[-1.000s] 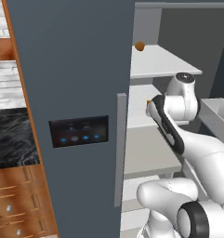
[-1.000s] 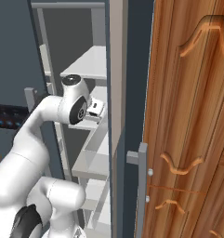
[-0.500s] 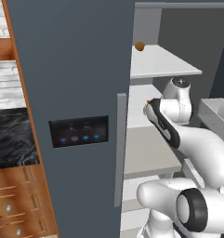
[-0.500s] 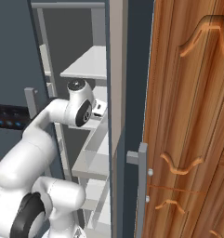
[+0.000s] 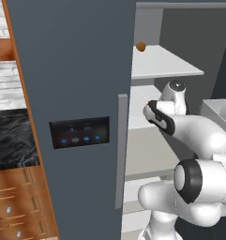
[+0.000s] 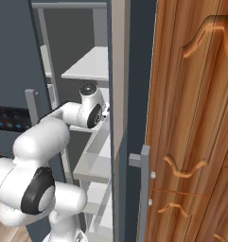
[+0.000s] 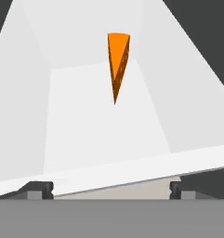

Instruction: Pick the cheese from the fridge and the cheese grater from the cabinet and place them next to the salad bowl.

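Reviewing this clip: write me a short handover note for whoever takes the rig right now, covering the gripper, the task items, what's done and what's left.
Gripper: open, empty, reaching into the open fridge at a white shelf.
Cheese: orange wedge lying on that shelf, straight ahead of the fingertips in the hand view, not yet touched.
Small orange ball: on the upper fridge shelf; not the target.
Done: fridge door open, arm lined up on the cheese.
Left: close on the cheese, lift it out, set it next to the salad bowl; then fetch the cheese grater from the cabinet and place it there too.
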